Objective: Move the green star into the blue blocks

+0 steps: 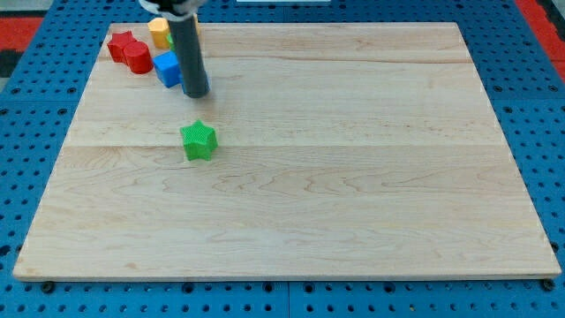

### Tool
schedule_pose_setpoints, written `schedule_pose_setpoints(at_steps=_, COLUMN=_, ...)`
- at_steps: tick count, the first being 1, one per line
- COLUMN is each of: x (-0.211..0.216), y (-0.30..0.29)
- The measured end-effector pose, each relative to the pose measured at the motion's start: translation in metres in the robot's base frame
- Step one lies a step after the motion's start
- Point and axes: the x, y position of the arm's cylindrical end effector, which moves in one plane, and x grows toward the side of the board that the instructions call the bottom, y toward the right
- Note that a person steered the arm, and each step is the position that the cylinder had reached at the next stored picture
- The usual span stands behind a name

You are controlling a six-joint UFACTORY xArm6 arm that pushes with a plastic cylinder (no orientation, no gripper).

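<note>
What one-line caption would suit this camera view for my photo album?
My tip rests beside a blue block, above the green star on the wooden board.

One camera looks down at a slant from beyond the wooden board's near edge, framing it whole.

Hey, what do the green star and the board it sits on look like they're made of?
Green star: probably painted wood or plastic; evenly coloured, matte, with no grain showing. Board: light wood, unvarnished or satin, with visible grain lines and plank seams. My tip is above the star toward the view's top, not touching it.
</note>
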Motion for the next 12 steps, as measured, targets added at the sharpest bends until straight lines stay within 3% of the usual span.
schedule_pose_setpoints(at_steps=1, x=-0.017, y=-0.021)
schedule_pose_setpoints(at_steps=2, x=0.000, y=-0.002)
schedule_pose_setpoints(at_steps=3, x=0.018, y=0.070)
schedule_pose_setpoints(at_steps=5, x=0.142, y=0.088)
schedule_pose_setpoints(at_steps=6, x=0.133, y=0.037)
schedule_pose_setpoints(at_steps=7, x=0.057, y=0.038)
schedule_pose_setpoints(at_steps=8, x=0.056, y=-0.001)
schedule_pose_setpoints(at_steps=9, x=0.073, y=0.066)
schedule_pose_setpoints(at_steps=10, x=0.111, y=0.085)
schedule_pose_setpoints(at_steps=11, x=0.139, y=0.037)
schedule_pose_setpoints(at_steps=12, x=0.107, y=-0.005)
